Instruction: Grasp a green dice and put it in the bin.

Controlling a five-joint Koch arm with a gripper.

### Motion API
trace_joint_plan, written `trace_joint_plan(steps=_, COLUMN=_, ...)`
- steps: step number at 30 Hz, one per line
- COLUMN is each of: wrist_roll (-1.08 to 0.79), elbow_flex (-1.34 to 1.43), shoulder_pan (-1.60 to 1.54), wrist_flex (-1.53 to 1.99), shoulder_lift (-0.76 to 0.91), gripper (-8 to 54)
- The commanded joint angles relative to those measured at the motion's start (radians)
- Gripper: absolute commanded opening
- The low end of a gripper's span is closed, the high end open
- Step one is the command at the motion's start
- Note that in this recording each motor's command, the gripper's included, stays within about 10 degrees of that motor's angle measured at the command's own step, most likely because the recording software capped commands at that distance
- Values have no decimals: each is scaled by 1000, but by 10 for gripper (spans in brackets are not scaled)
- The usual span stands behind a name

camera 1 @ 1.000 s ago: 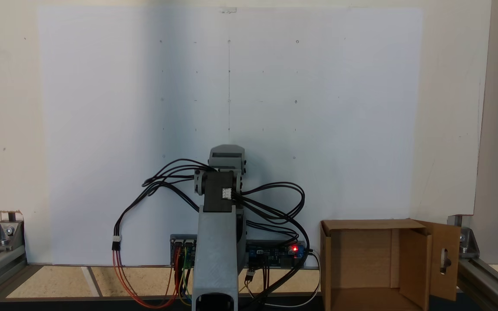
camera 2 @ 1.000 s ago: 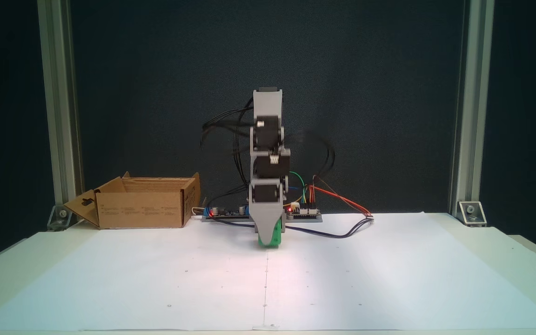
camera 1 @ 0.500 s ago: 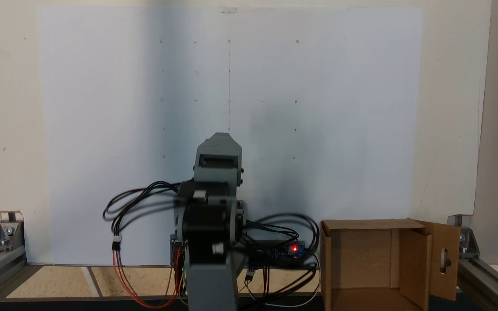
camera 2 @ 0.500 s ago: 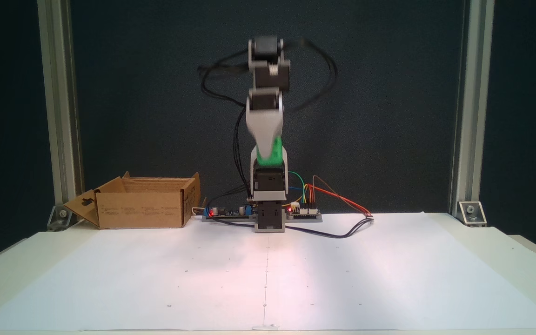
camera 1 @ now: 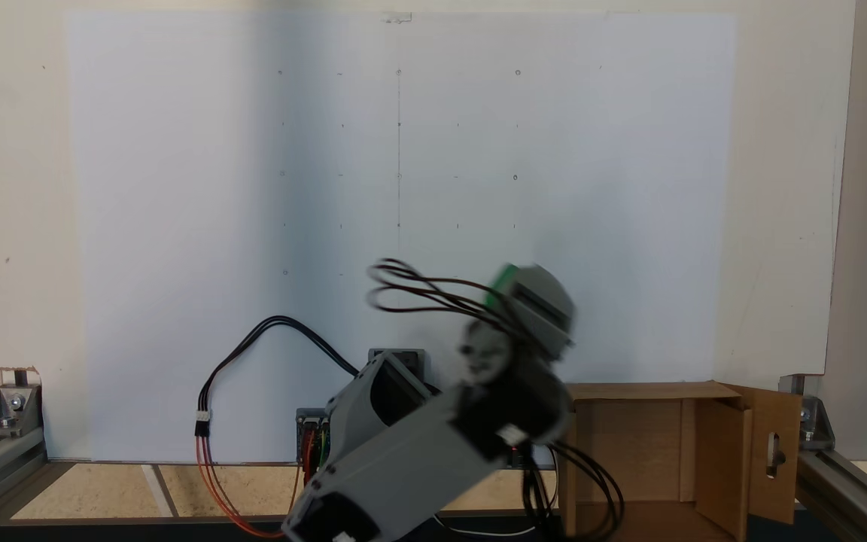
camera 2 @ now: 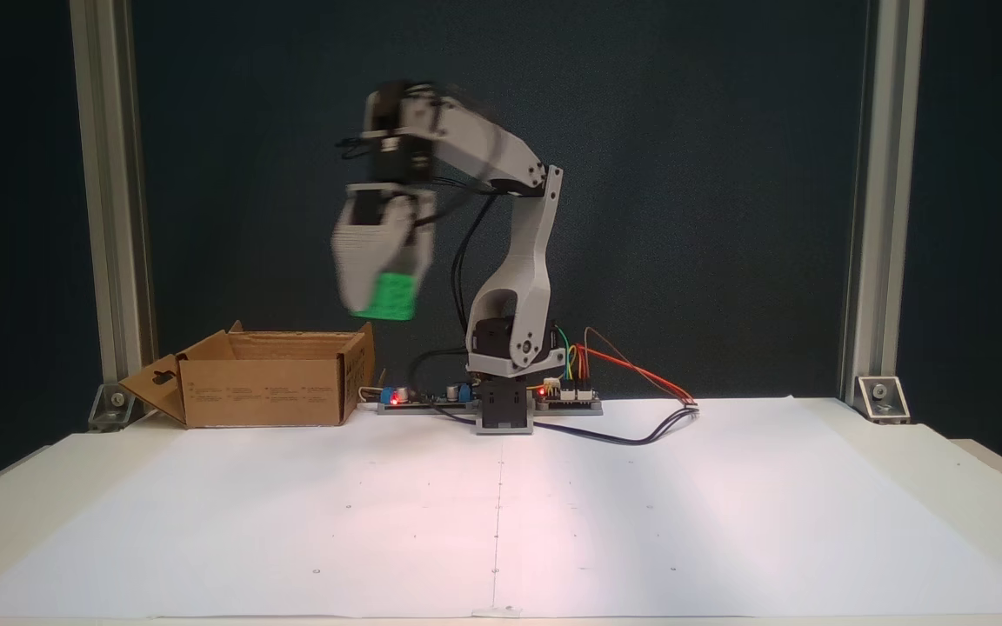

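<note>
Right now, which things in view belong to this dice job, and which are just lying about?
Part of the job:
- green dice, held at the blurred gripper, up off the table
- bin, the open cardboard box, beside the arm's base

Just lying about:
- white paper sheet on the table
- control boards and their loose wires
- aluminium frame posts

Bright green dice (camera 2: 385, 298) against the pale grey tool (camera 2: 379, 300) — plain brown cardboard bin (camera 2: 264, 391) below. White paper (camera 2: 501, 513) dotted with tiny dark marks covers the tabletop (camera 2: 979, 487). Black, red and orange wires (camera 2: 640, 382) — two red lights (camera 2: 394, 399).
</note>
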Motion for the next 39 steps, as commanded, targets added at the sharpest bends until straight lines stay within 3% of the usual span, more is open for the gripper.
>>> trace_joint_plan(steps=1, wrist_roll=-165, elbow_flex=-61, shoulder_pan=159, wrist_flex=-78, shoulder_lift=-23, gripper=114)
trace_joint_plan(steps=11, wrist_roll=-393, elbow_flex=-63, shoulder_pan=730, wrist_flex=-482, shoulder_lift=-170, gripper=114)
trace_joint_plan(steps=25, wrist_roll=-503, elbow_flex=-26, shoulder_pan=922, wrist_flex=-531, shoulder_lift=-351, gripper=114)
trace_joint_plan(steps=27, wrist_roll=-499, elbow_flex=-23, shoulder_pan=954, wrist_flex=-532, shoulder_lift=-362, gripper=302)
trace_joint_plan(steps=30, wrist_roll=-491, elbow_flex=-21, shoulder_pan=960, wrist_flex=-534, shoulder_lift=-368, gripper=409)
trace_joint_plan(steps=35, wrist_roll=-408, elbow_flex=-23, shoulder_pan=927, wrist_flex=-569, shoulder_lift=-328, gripper=424)
trace_joint_plan(steps=39, wrist_roll=-203, elbow_flex=-34, shoulder_pan=799, wrist_flex=-680, shoulder_lift=-242, gripper=424)
